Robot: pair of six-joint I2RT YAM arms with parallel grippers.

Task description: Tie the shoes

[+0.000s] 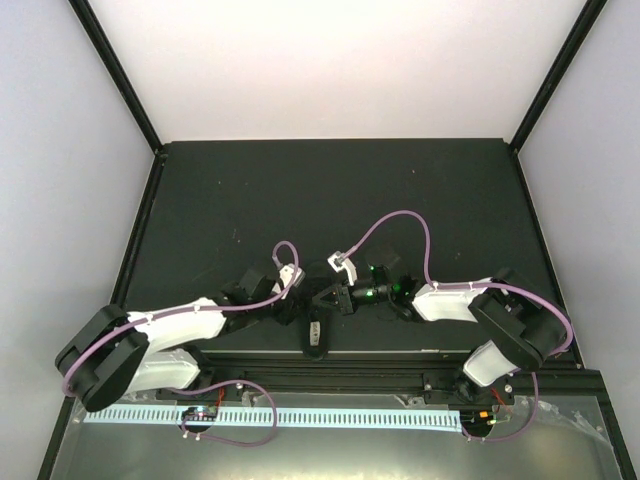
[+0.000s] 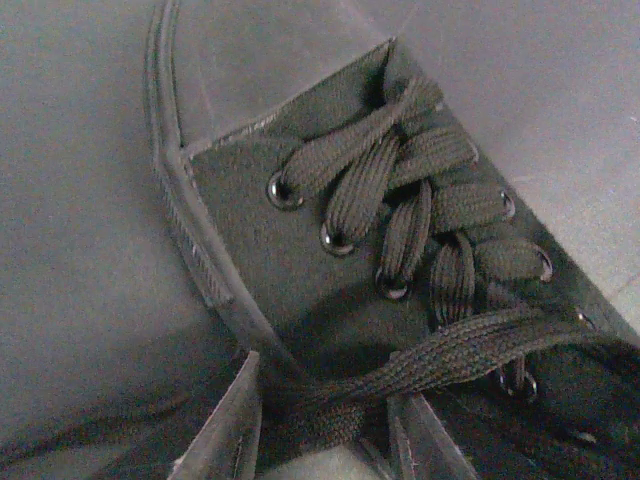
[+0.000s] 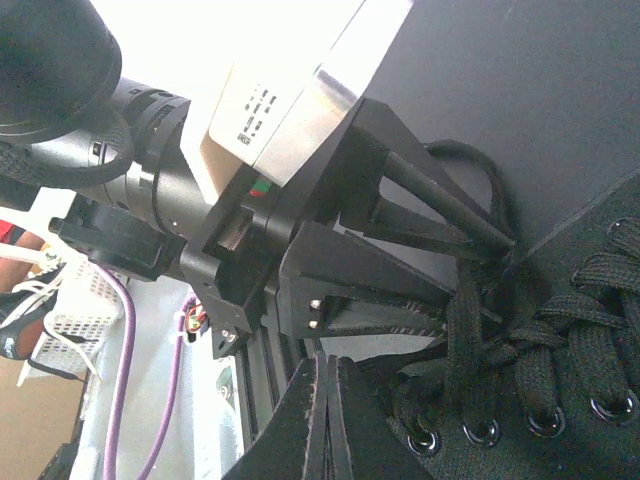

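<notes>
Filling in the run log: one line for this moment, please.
task: tie shoe | shoe: near edge, untied | left gripper: open around lace | right gripper: shut

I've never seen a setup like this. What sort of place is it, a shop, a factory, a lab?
Most likely a robotics lab test cell: plain white walls box in a dark table, and two cabled arms work over one black shoe.

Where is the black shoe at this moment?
In the top view the shoe lies at the near edge of the table, near the middle, between the left gripper and the right gripper.
</notes>
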